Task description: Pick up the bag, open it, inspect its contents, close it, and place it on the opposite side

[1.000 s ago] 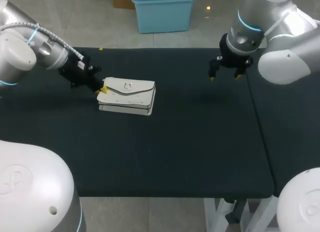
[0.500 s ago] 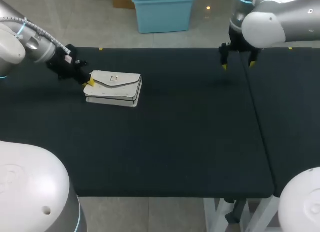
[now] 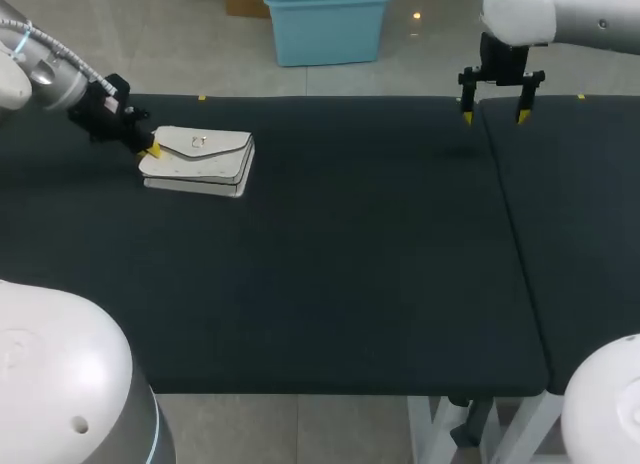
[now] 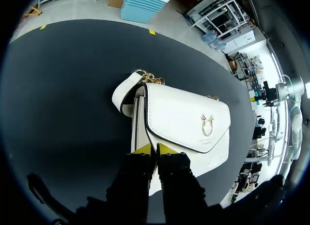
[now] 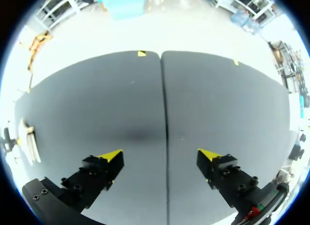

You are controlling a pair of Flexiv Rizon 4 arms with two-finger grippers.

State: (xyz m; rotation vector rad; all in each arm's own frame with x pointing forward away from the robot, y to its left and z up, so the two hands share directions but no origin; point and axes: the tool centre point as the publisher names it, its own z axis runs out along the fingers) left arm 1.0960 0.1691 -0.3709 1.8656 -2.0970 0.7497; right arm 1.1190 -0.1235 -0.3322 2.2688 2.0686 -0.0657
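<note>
Tabletop (image 3: pixel 330 274): matte black, two panels butted together. The seam (image 3: pixel 510 234) runs front to back toward the right side, and the left panel is the wider one. Small yellow tape marks (image 3: pixel 202 98) sit on the far edge. White frame legs (image 3: pixel 440 424) show under the front right corner. Lying on it: a white bag (image 3: pixel 197 161), on the far-left part of the left panel, near the far edge, well apart from the seam. It lies flat, flap (image 4: pixel 186 120) up, with a gold clasp (image 4: pixel 207 124) on the flap and a gold chain (image 4: pixel 152 79) at one end.
</note>
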